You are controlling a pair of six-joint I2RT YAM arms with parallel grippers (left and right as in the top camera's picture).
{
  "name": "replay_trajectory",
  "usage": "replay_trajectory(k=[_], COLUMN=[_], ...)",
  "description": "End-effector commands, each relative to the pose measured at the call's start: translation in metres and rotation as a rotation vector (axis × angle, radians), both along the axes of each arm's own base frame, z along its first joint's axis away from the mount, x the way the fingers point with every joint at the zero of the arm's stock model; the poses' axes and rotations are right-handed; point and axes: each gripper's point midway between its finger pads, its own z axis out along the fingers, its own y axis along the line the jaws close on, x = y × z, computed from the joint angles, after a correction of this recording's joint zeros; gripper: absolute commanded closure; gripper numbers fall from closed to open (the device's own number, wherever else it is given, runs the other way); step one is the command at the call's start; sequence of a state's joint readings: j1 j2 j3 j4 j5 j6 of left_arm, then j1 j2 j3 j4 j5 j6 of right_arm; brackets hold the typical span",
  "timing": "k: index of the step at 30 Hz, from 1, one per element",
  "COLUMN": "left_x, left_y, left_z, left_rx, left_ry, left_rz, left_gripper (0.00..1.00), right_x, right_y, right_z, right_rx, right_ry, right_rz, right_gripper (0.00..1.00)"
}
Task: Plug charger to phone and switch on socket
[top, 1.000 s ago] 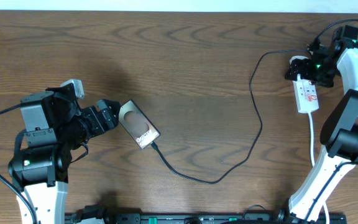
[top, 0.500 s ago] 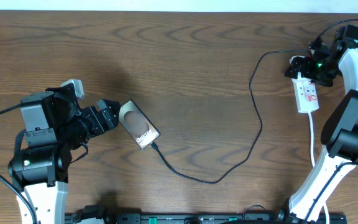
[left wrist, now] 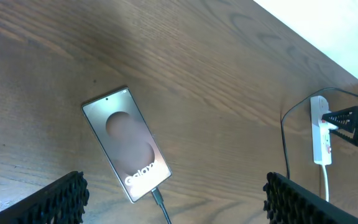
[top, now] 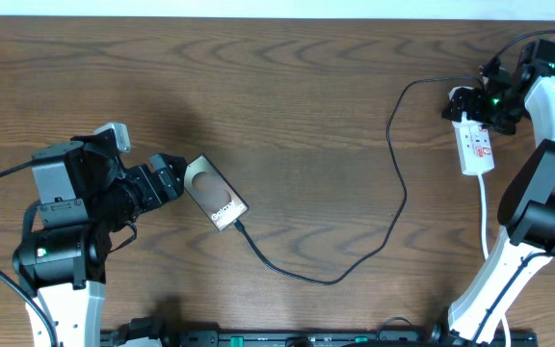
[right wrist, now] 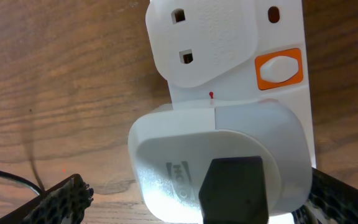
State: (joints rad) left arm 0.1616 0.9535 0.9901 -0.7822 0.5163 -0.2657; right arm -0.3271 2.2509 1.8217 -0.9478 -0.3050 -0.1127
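The phone [top: 215, 193] lies flat on the table, screen up; it also shows in the left wrist view [left wrist: 126, 143]. The charger cable [top: 398, 183] has its tip [left wrist: 157, 198] in the phone's near end and loops right to a white adapter [right wrist: 219, 165] seated in the socket strip [top: 477, 146]. My left gripper [top: 173, 179] is open and empty just left of the phone, its fingers [left wrist: 61, 199] wide apart. My right gripper [top: 465, 104] is open above the strip's far end, its fingers [right wrist: 61, 199] on either side of the adapter. An orange switch [right wrist: 278, 67] sits on the strip [right wrist: 278, 25].
The strip's white cord [top: 485, 217] runs down toward the right arm's base. The strip also shows far right in the left wrist view [left wrist: 321, 130]. The table's far edge [top: 277, 14] lies beyond it. An unused outlet [right wrist: 201, 37] sits beside the orange switch.
My right gripper has shifted slightly over the strip's far end. The phone, cable and left arm have not moved.
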Motion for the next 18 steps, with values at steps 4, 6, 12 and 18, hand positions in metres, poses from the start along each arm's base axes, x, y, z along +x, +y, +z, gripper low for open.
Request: replay_trajectory(k=[4, 6, 12, 18], left_x=[0.0, 0.0, 0.0, 0.0], left_y=[0.002, 0.002, 0.002, 0.002], left_z=[-0.001, -0.001, -0.001, -0.001], left_rx=[0.009, 0.008, 0.008, 0.008], left_ry=[0.004, 0.004, 0.004, 0.004], left_rz=[0.01, 0.01, 0.01, 0.01], left_gripper=[0.11, 0.11, 0.11, 0.11], right_x=[-0.014, -0.015, -0.018, -0.019], right_y=[0.069, 0.072, 0.078, 0.061], right_z=[-0.026, -0.028, -0.034, -0.028], right_rx=[0.253, 0.253, 0.256, 0.199], right_ry=[0.07, 0.074, 0.081, 0.119], right_rz=[0.052, 0.058, 0.062, 0.009], right_gripper=[0.03, 0.03, 0.03, 0.04])
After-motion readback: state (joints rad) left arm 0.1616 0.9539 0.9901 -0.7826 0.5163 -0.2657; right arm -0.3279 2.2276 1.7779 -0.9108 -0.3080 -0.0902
